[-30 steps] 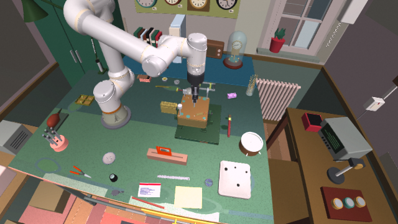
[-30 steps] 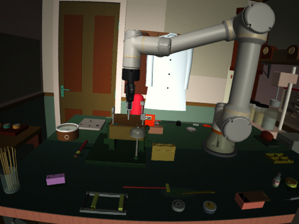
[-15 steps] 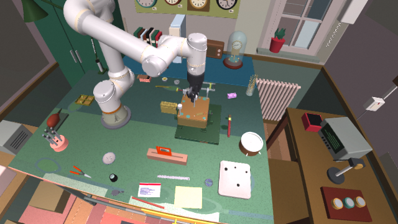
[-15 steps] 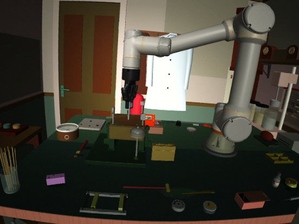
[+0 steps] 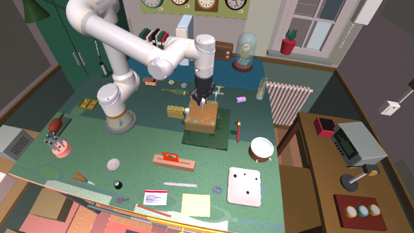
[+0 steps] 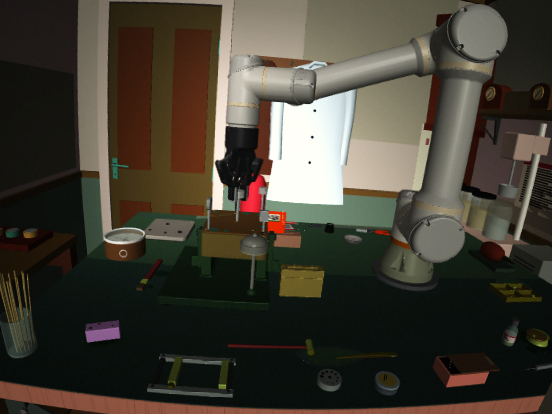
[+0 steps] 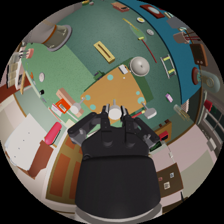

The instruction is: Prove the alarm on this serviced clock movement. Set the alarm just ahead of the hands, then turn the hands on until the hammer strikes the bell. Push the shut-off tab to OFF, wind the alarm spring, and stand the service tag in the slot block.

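Observation:
In the middle of the green bench the brass clock movement sits on its dark green base, back plate up, with several white-capped knobs on stems rising from it. My gripper stands straight above the plate and is closed around the round cap of the middle knob. Another round knob and a flat winged key stand out at the plate's sides. The grey bell sits on a post beside the movement. The orange service tag stands in the wooden slot block nearer the bench front.
A white plate with holes lies front right, beside a round clock case. A brass box sits left of the movement and a red pencil lies to its right. Small tools and papers line the front edge.

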Motion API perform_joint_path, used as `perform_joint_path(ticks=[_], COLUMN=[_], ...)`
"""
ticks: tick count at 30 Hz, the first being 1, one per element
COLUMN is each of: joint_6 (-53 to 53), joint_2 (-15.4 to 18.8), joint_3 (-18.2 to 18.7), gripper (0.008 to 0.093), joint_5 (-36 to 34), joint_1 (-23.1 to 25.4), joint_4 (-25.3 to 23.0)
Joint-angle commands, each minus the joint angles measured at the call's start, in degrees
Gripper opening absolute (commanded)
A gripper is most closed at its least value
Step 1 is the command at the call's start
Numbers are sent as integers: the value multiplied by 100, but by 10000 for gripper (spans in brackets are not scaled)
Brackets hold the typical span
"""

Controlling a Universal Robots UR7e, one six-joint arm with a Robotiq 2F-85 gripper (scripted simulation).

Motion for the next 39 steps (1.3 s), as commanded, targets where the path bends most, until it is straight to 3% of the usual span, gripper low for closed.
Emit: perform_joint_path(ticks=[1,20,39], joint_6=[125,2231,3084], joint_2=[-3,-3,-3], joint_3=[-3,-3,-3], gripper=[80,80,80], joint_5=[0,0,0], joint_1=[0,0,0], joint_4=[-3,-3,-3])
